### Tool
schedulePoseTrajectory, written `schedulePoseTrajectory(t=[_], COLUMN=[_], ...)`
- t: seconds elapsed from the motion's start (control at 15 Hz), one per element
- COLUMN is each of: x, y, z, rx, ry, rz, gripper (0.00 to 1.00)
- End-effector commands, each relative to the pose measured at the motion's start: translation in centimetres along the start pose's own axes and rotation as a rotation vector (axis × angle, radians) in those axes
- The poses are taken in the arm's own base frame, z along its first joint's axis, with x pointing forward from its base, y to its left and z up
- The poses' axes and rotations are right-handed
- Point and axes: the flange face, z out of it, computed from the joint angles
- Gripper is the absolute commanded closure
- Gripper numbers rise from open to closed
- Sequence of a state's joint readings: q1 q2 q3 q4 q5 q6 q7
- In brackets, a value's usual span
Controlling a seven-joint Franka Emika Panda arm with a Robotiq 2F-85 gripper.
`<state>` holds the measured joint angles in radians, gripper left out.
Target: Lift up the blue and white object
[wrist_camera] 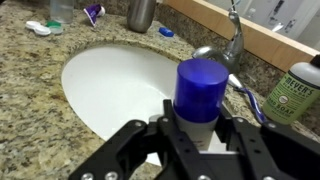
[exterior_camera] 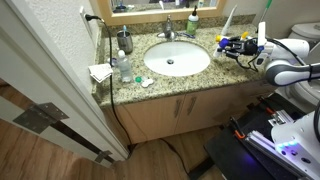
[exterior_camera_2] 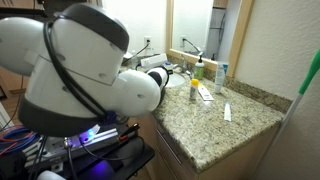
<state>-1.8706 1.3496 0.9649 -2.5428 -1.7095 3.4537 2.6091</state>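
Bathrm sink [wrist_camera: 100, 95], blue tube [wrist_camera: 200, 88] gripped in pincer [wrist_camera: 200, 128]

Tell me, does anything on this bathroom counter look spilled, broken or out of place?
Nothing looks spilled or broken. The one oddity is the blue and white object, clamped in the gripper beside the sink instead of standing free. A flat white piece of paper or card lies at the edge of the counter.

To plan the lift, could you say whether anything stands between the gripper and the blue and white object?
Nothing visible: in the wrist view the gripper is shut on the blue and white object.
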Motion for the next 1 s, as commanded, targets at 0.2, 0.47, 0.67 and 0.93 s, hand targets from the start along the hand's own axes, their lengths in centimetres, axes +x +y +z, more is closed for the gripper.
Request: schedulePoseTrajectory(t=[0.2, 0.47, 0.67, 0.93], x=[-0.1, -1.2, -0.2, 0.0], y=[-2.6, -5.9, -6.8, -7.5], z=[-3.1, -7.4, -7.5, -6.8], rx=[0.165, 0.305, 0.321, 0.308], ry=[-0.095, -0.133, -0.118, -0.09], rz=[0.227, 0.32, 0.401, 0.361], gripper=[0.84, 0.84, 0.84, 0.84])
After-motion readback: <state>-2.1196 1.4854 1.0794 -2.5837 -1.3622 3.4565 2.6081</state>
